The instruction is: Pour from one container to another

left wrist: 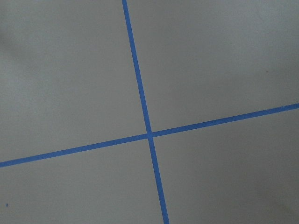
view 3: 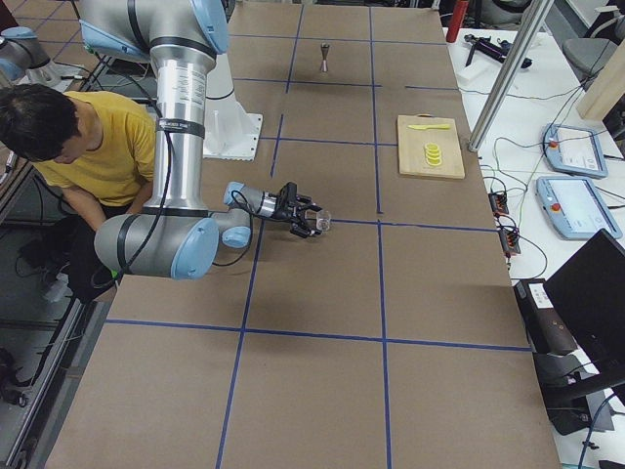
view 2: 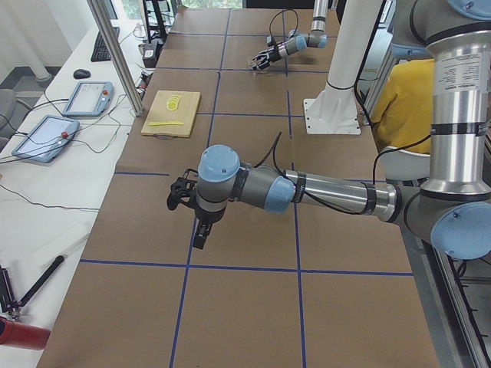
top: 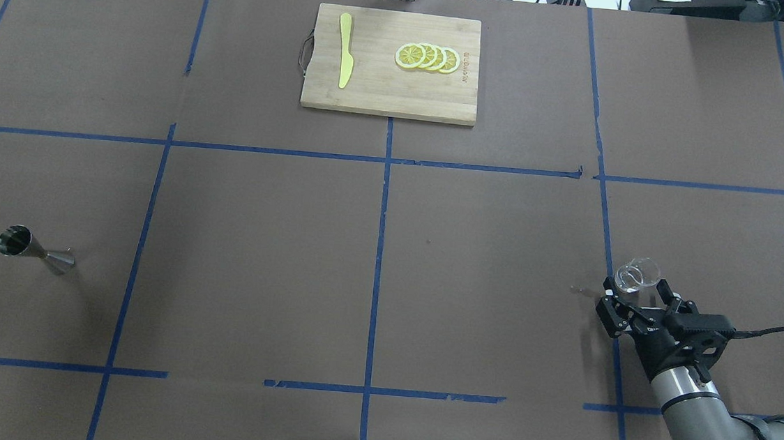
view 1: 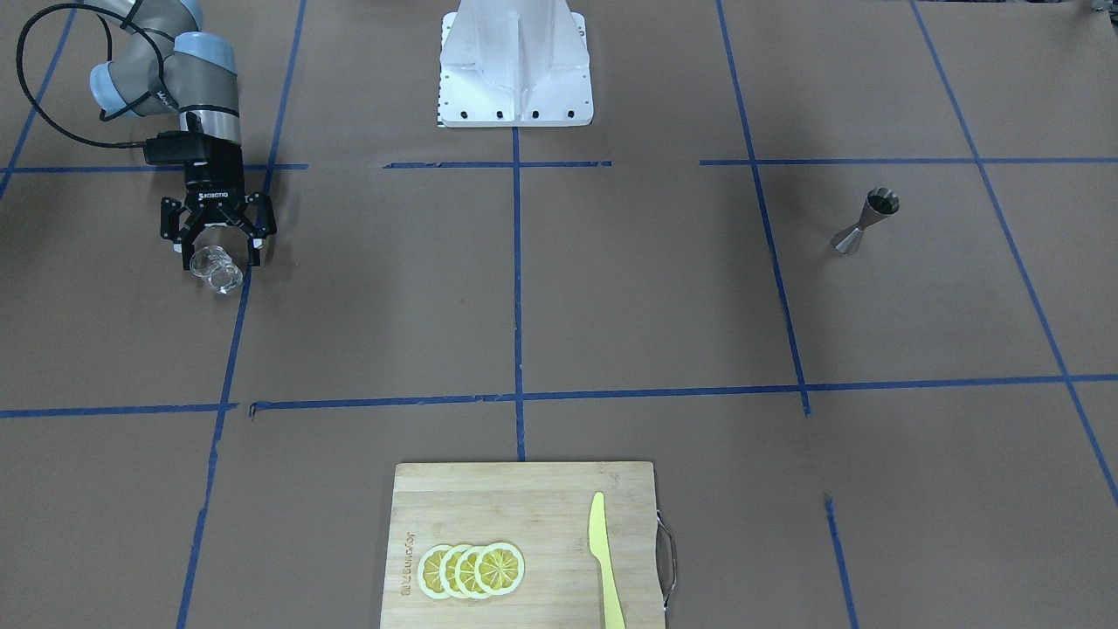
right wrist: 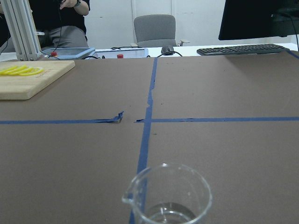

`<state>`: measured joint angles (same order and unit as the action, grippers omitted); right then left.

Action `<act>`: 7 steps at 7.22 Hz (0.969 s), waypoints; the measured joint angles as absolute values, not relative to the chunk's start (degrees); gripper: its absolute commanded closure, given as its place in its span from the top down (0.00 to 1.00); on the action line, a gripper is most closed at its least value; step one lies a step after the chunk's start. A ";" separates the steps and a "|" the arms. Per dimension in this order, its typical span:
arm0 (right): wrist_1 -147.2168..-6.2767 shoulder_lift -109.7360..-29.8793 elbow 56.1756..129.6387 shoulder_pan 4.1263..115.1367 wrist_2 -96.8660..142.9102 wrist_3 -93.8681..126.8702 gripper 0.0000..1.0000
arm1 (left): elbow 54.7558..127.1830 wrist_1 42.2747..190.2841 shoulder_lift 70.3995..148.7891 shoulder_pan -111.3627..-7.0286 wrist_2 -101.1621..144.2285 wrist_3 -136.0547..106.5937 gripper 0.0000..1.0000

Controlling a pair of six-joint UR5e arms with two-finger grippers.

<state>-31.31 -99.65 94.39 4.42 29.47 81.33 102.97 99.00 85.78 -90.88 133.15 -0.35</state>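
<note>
Right pincer (view 1: 219,259) released around upright glass cup (view 1: 218,273); left pincer (view 2: 176,198), open; jigger (view 1: 865,224) well apart

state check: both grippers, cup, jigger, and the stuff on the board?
right gripper: open, fingers either side of the glass cup
glass cup: upright, between those fingers; contents unclear
jigger: upright on the table, untouched, far from the cup
left gripper: over bare table; open
lemon slices: overlapping row on the cutting board
yellow knife: flat on the board
</note>
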 measured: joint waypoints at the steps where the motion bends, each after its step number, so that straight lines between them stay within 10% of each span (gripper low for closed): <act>1: -30.52 -101.39 95.78 3.53 29.22 81.15 1.00 | 103.02 99.01 85.78 -90.88 133.15 -0.35 1.00; 7: -29.94 -111.53 109.69 -0.20 30.45 80.49 1.00 | 102.91 98.98 85.78 -90.88 133.16 -0.37 1.00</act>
<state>-29.94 -111.53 109.69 -0.20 30.45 80.49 102.91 98.98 85.78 -90.88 133.16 -0.37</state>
